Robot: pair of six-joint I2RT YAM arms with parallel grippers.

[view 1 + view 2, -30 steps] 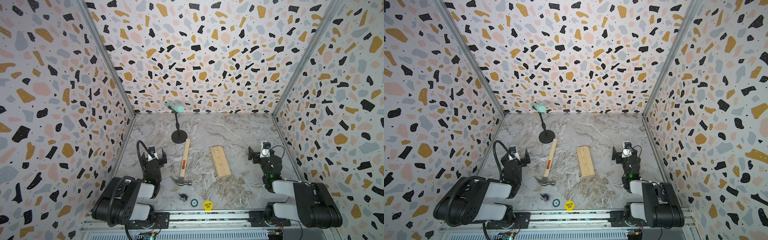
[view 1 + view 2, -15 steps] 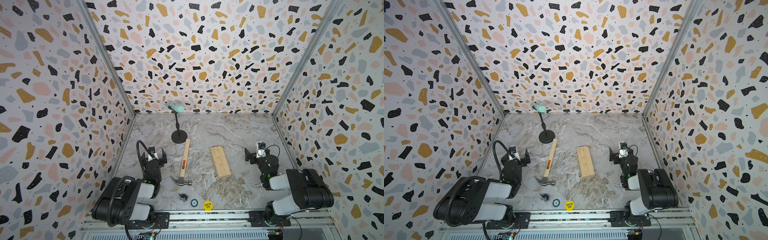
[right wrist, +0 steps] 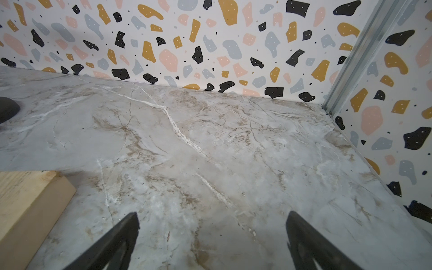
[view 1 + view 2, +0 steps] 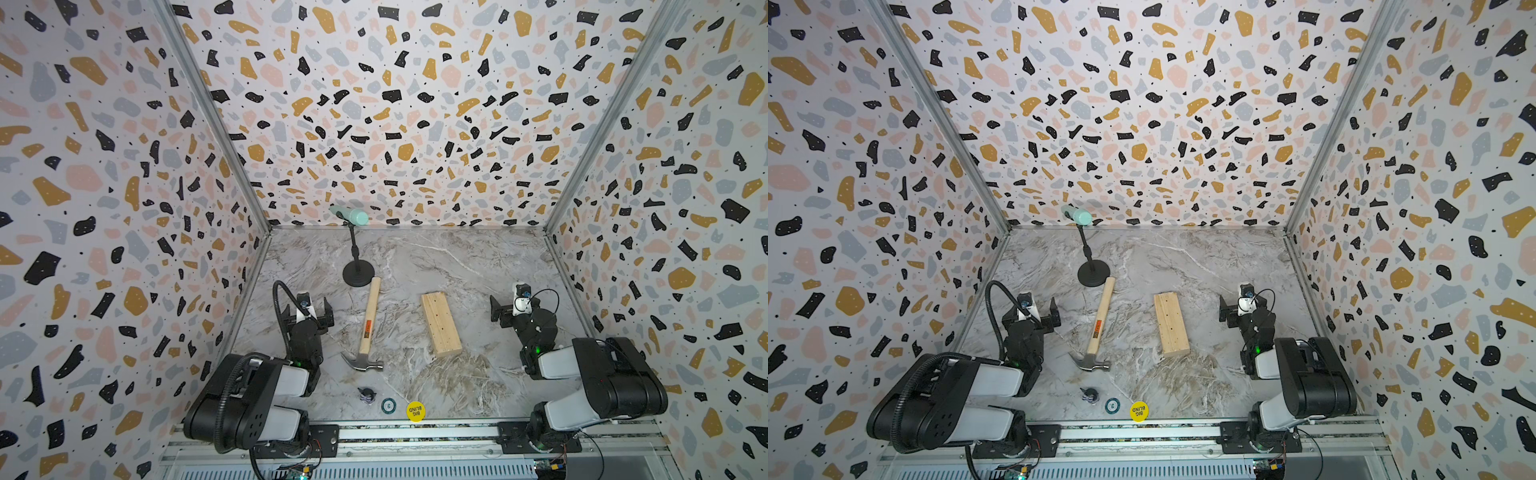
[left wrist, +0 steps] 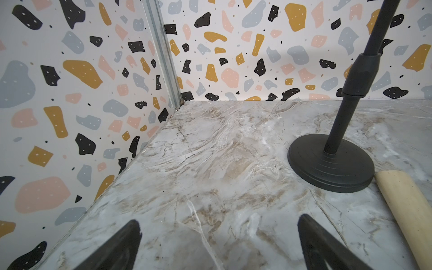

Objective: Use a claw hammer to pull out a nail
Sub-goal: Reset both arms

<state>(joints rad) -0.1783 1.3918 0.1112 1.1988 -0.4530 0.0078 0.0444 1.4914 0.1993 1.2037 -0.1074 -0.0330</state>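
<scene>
Close to the near edge of the desk [image 4: 478, 266], a yellow disc [image 4: 415, 411], a green disc [image 4: 388, 405] and a small dark thing [image 4: 367, 394] are being shown side by side. Just beyond them the hammer [image 4: 368, 328] is lying flat, left of the middle, untouched. Its steel head is pointing toward the near edge, and its handle is reaching away to end just beside the base of a black stand [image 4: 357, 270]. To its right, apart from it, a block [image 4: 441, 324] is lying flat. The left hand [image 4: 307, 309] is being held wide open and empty by the left edge, near the handle. The right hand [image 4: 509, 307] is being held wide open and empty by the right edge, apart from the block. Farthest back, a pale green cylinder [image 4: 351, 215] is being carried atop the stand.
</scene>
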